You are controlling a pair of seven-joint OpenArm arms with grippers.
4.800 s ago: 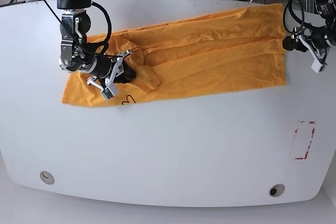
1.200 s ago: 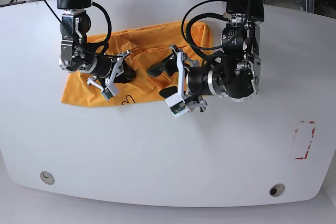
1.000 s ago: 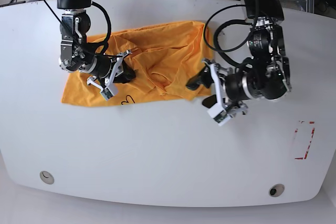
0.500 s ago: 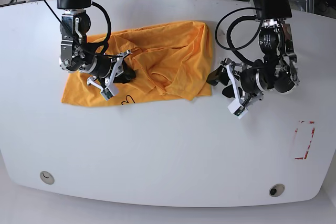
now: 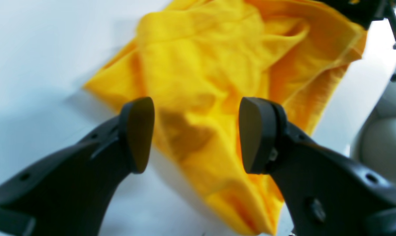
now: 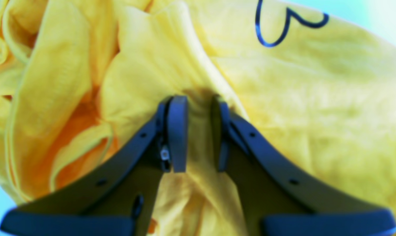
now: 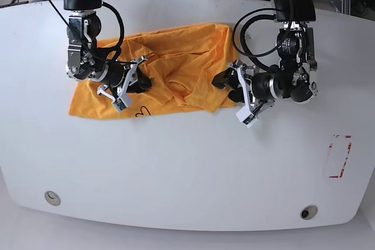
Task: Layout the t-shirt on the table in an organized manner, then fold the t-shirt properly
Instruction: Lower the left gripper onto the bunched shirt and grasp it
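Base view — red-marked rectangle well apart

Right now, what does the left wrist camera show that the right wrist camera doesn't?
Only the left wrist view shows the left gripper open with its jaws wide apart, a folded-over edge of the t-shirt beyond them, and bare white table beside the cloth.

Only the right wrist view shows the right gripper shut on a pinched ridge of fabric, plus a bit of black script.

Both show the same yellow-orange shirt, wrinkled and bunched.
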